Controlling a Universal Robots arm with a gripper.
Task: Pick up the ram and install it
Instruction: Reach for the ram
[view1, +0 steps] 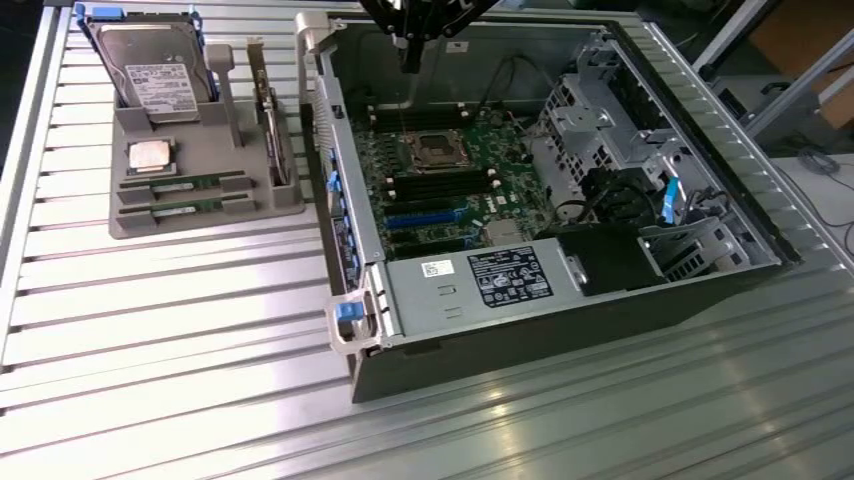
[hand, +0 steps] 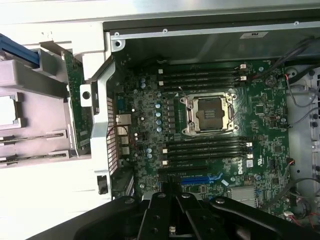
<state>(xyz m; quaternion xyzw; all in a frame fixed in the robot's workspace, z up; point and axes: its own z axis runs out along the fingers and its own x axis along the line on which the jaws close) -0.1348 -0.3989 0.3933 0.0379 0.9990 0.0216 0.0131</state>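
Observation:
Two alike green ram sticks lie side by side in slots of the grey holder (view1: 134, 225), at the exterior view's left: one ram (view1: 180, 183) and its twin (view1: 187, 207). The wrist view catches them edge-on, the ram (hand: 30, 138) and the twin (hand: 30, 158). My gripper (view1: 411, 60) hangs above the far end of the open computer case (view1: 400, 380), well away from the holder. Its black fingers (hand: 160, 210) meet over the motherboard (hand: 145, 115), shut with nothing between them. Black memory slots (hand: 205, 147) run on both sides of the bare processor socket (hand: 207, 114).
The holder also carries a silver hard drive (view1: 154, 65), a square processor chip (view1: 150, 155) and an upright card (view1: 274, 130). The case's metal side wall (view1: 327, 170) stands between holder and motherboard. A drive cage and cables (view1: 627, 190) fill the case's right side.

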